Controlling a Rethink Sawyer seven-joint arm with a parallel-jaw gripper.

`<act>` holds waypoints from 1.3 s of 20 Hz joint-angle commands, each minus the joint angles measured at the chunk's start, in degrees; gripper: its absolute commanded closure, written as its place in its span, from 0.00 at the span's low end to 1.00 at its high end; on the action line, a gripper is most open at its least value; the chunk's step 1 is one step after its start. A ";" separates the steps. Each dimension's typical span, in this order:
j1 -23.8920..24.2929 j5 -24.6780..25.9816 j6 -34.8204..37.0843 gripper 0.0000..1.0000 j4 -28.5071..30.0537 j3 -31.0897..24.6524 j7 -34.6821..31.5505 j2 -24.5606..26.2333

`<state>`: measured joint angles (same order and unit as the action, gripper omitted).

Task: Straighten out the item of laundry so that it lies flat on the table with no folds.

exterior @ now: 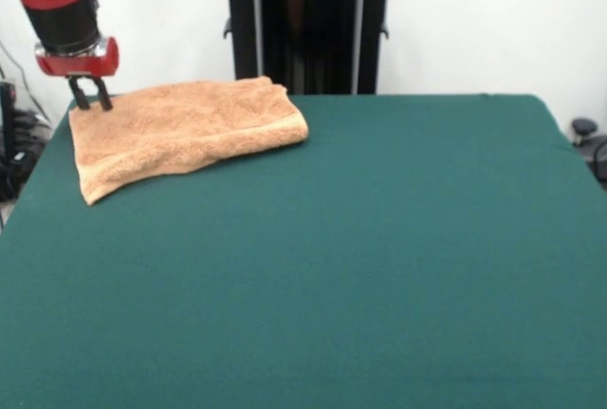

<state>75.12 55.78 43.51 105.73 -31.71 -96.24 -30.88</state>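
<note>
The light orange-tan terry towel (pixel 180 131) lies at the far left of the dark green table (pixel 379 257), folded over on itself with a thick doubled edge along its right and front sides. My gripper (pixel 91 101) hangs from the red and black arm at the towel's far left corner. Its two dark fingers (pixel 81 99) stand slightly apart, with the tips right at the towel's edge. I cannot tell whether they touch or pinch the cloth.
The robot's black pedestal (pixel 308 25) stands behind the table's far edge. The table's left edge runs close to the towel and gripper. Dark equipment (pixel 19 143) sits off the table to the left, and a dark object (pixel 588 139) off the right.
</note>
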 commanded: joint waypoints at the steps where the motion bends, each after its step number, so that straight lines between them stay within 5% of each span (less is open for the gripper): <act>1: -3.31 3.84 -3.82 0.00 1.13 1.77 4.38 -1.23; 16: -4.31 -0.71 -4.31 0.00 8.74 1.96 1.83 -9.78; 26: -11.13 -2.31 -10.72 0.00 11.51 3.65 -9.53 -9.75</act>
<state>71.20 55.58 40.59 112.09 -28.13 -96.24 -41.16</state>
